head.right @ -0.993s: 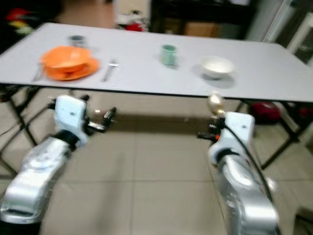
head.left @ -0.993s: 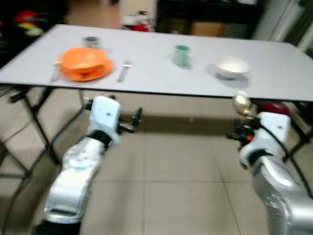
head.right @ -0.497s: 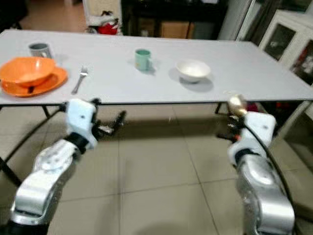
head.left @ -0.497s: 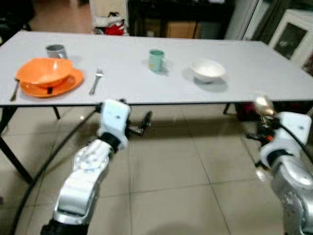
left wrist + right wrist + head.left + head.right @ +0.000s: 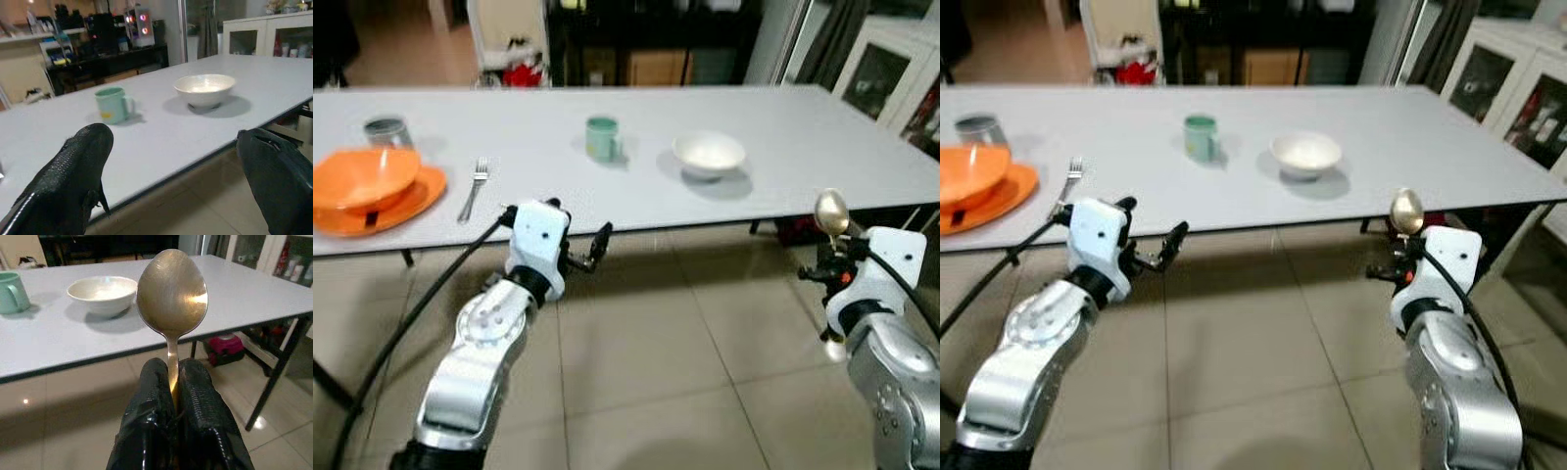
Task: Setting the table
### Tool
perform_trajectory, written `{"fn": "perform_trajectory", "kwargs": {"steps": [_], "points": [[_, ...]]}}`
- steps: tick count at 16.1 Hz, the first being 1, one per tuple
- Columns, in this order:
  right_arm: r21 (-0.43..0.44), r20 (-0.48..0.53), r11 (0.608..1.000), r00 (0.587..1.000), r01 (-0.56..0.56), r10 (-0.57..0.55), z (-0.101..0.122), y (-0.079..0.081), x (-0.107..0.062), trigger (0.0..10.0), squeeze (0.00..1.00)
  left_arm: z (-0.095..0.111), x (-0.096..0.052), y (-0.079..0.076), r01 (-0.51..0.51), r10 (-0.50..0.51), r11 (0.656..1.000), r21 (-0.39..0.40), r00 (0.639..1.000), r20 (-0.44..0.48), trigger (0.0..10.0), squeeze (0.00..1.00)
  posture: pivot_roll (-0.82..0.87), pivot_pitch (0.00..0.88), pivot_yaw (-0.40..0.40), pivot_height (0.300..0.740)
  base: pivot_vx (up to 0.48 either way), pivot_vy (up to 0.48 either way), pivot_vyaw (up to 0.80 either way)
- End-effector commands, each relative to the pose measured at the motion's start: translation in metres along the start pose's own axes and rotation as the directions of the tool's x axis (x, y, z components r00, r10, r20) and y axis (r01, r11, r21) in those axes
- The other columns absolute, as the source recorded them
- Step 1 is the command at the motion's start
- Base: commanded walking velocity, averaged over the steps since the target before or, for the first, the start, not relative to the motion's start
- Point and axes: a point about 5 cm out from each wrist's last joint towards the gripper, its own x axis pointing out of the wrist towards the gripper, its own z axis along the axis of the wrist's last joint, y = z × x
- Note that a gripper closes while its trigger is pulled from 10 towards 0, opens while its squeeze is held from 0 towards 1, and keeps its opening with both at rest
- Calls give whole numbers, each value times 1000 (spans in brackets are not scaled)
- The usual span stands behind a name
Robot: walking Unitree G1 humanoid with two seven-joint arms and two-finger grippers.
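Metal spoon [image 5: 171, 293] stands upright, handle pinched between the closed fingers of the right gripper [image 5: 172, 392], held off the near edge of the grey table [image 5: 783, 147], short of the white bowl [image 5: 709, 154]. Left gripper [image 5: 171, 161] hovers just off that same edge with fingers spread, empty. Judged step: carrying the spoon in for placement. Next move calls for reaching over the edge and laying it just beside the bowl. No legible labels; green mug [image 5: 602, 138] has a small yellow mark.

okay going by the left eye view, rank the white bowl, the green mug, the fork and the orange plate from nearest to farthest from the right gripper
1. White bowl, table centre, nearest the right gripper.
2. Green mug, just left of the bowl.
3. Fork, farther left.
4. Orange plate, at the left edge.
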Motion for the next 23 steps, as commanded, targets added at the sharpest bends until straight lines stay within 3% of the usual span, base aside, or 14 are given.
{"fn": "perform_trajectory", "kwargs": {"steps": [1,23], "points": [[8,19,1000,1000,-22,22,3,5,-1,10000,0,2,-1,6,-14,14,1000,16,1000,4,10000,0,11,0,-66,740,341,0,-800],[-10,-5,995,995,-96,96,3,13,0,10000,0,-1,-4,11,-26,27,999,38,1000,-11,10000,0,21,0,-77,740,339,0,-19]]}}
